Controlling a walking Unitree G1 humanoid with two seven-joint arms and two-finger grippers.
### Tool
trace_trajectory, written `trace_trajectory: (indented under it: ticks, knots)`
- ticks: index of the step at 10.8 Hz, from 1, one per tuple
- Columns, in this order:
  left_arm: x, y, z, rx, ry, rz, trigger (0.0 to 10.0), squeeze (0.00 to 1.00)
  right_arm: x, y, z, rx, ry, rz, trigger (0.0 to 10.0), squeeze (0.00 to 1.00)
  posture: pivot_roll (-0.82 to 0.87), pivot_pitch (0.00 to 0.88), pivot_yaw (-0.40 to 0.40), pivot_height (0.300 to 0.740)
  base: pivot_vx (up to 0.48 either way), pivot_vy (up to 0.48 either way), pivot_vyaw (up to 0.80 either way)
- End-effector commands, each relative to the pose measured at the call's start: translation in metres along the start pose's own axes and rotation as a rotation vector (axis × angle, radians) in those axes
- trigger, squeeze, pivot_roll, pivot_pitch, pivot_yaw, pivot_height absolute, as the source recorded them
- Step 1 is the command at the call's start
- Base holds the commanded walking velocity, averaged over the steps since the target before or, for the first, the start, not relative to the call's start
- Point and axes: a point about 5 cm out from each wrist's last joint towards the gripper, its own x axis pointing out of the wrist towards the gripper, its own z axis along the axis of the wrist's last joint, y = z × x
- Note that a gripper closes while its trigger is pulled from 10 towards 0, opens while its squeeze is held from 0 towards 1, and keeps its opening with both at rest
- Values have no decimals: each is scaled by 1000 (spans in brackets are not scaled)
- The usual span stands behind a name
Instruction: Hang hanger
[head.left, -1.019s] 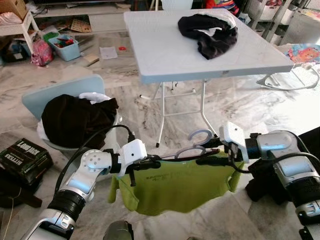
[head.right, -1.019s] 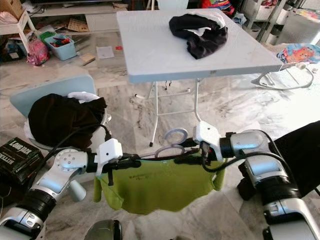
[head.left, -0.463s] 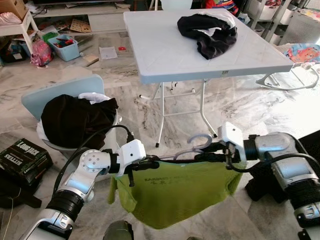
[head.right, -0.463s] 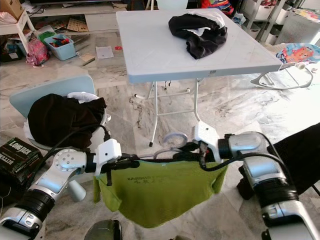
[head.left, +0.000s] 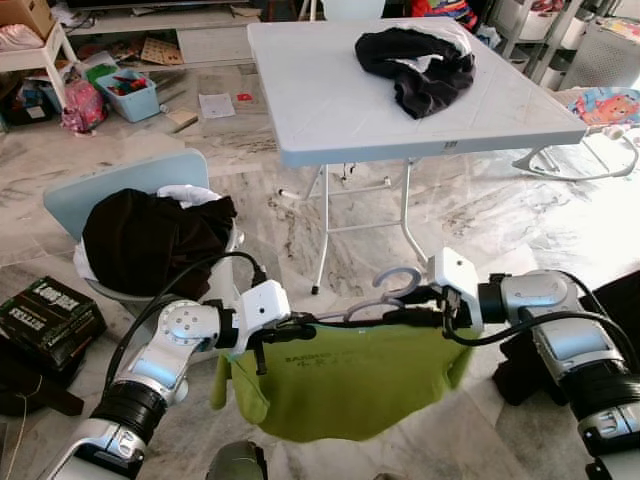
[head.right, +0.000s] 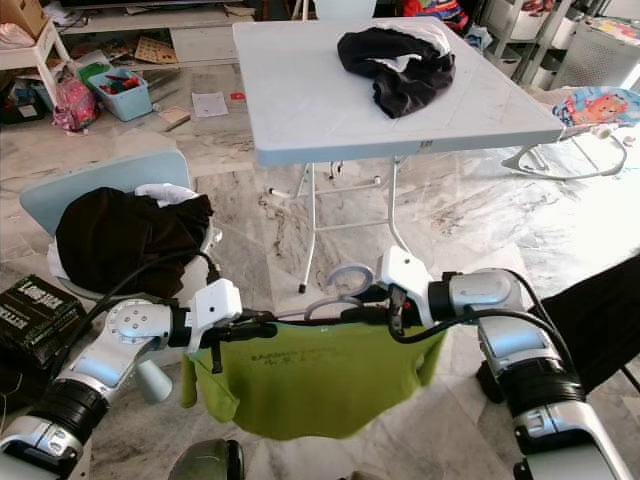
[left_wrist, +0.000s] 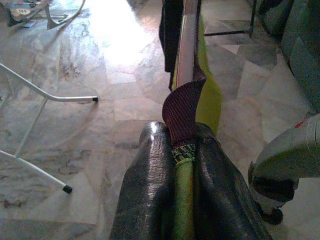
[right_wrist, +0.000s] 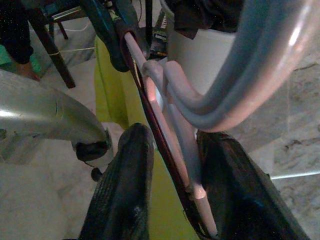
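A lime green shirt hangs on a pale hanger low over the marble floor, stretched between my two grippers. The hanger's hook curls up just in front of the right wrist. My left gripper is shut on the shirt's shoulder, where green cloth and a maroon band are pinched between the black fingers. My right gripper is open around the hanger near its neck, one finger on each side of the pale bar.
A white folding table stands ahead with a black garment on it; its metal legs are just beyond the hanger. To the left are a basket of dark clothes, a light blue chair and a black box.
My right gripper has barely moved. The green shirt swung lower, then rose a little, and now hangs narrower.
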Motion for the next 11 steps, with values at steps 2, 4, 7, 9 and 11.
trace_trajectory:
  ticks: [2,4,7,9,11]
  knots:
    - [6,5,21,58,-82,9,0,0,13,9,-2,-10,1,72,10000,0,-84,0,-32,740,0,0,0]
    - [8,3,26,64,-100,-3,0,0,21,11,-7,0,-5,56,10000,0,-82,0,-31,740,0,0,0]
    - [7,0,25,66,-96,-19,0,0,15,-12,-3,-86,-23,-160,10000,0,-80,0,-28,740,0,0,0]
    - [9,-2,26,65,-96,-26,0,0,9,-18,-4,-57,-15,-147,10000,1000,-84,0,-29,740,0,0,0]
    - [8,-2,26,65,-93,-27,0,0,6,-15,-10,-62,21,-99,10000,1000,-82,0,-28,740,0,0,0]
